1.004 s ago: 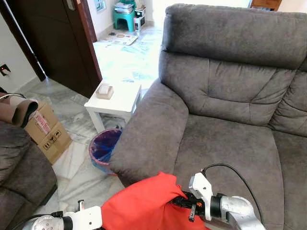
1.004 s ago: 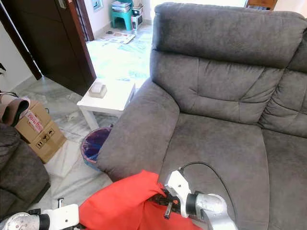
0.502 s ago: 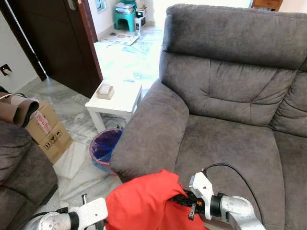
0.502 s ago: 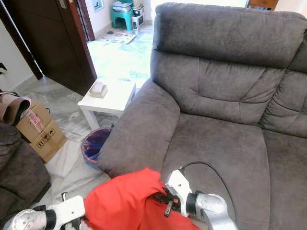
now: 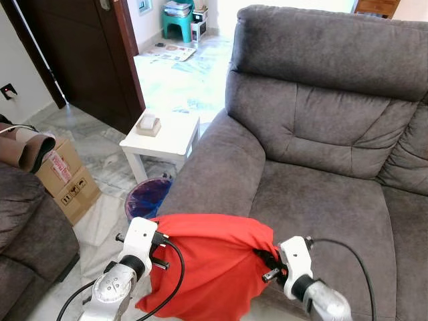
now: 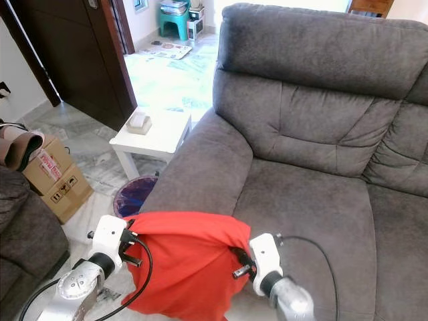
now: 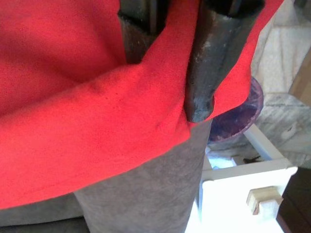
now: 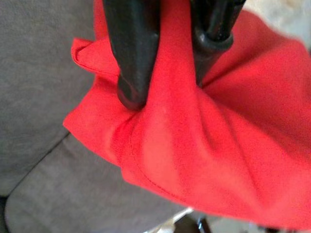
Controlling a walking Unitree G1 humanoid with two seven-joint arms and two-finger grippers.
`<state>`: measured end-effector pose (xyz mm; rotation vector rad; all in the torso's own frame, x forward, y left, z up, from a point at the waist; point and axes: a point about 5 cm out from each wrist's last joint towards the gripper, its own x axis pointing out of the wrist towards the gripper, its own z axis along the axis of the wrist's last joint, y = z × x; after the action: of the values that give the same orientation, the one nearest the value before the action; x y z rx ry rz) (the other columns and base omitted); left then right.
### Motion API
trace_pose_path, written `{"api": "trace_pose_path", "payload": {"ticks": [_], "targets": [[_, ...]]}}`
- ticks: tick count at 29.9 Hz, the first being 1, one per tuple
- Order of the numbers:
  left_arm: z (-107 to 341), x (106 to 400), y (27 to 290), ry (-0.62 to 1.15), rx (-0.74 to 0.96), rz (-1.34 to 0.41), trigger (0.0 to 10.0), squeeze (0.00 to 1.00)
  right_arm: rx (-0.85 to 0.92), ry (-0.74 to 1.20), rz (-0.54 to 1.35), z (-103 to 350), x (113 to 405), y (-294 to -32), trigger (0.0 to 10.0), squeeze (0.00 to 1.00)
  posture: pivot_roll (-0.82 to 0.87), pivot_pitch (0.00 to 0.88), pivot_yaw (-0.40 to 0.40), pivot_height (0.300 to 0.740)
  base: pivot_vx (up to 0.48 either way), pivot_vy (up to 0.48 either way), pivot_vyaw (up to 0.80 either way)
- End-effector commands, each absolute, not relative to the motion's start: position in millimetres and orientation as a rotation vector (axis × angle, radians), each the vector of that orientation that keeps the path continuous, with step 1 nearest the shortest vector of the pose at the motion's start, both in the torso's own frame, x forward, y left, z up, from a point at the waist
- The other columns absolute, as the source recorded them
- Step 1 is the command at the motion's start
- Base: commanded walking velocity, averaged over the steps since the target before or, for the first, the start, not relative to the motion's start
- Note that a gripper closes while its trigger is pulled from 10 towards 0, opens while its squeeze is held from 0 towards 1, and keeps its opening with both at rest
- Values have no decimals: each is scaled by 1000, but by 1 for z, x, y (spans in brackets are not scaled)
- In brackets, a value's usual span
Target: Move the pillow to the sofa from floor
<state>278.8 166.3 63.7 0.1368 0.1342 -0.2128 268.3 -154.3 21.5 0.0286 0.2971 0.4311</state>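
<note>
Left eye view is showing me the red pillow (image 5: 207, 264) hanging low in the frame's centre, in front of the grey sofa (image 5: 321, 167) armrest. I am seeing the left claw (image 7: 170, 63) pinching one edge and the right claw (image 8: 165, 53) pinching the other, fabric caught between each pair of fingers.

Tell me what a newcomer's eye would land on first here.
The bright red pillow, held up between the left gripper and the right gripper, each pinching one of its top corners, just in front of the sofa's armrest. Behind it spreads the big grey sofa. To its left stands a small white side table over a purple bin.
</note>
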Motion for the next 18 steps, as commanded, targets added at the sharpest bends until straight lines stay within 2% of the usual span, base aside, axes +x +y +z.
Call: {"api": "trace_pose_path", "payload": {"ticks": [1, 3, 8, 11, 18], "targets": [[84, 284, 183, 41, 154, -111, 10000, 0, 58, 225, 288, 34, 273, -174, 10000, 0, 42, 136, 25, 740, 0, 0, 0], [92, 286, 174, -5, 152, -117, 10000, 0, 67, 191, 217, 36, 271, -169, 10000, 0, 36, 136, 24, 740, 0, 0, 0], [100, 283, 167, -49, 160, -129, 10000, 0, 94, 146, 179, 44, 272, -161, 10000, 0, 34, 135, 21, 740, 0, 0, 0], [100, 283, 167, -50, 156, -122, 10000, 0, 84, 131, 166, 48, 274, -160, 10000, 0, 37, 134, 17, 740, 0, -362, 0], [99, 282, 165, -49, 182, -137, 10000, 0, 93, 117, 61, 52, 279, -173, 10000, 0, 38, 138, 13, 740, 0, -449, -761]]}}
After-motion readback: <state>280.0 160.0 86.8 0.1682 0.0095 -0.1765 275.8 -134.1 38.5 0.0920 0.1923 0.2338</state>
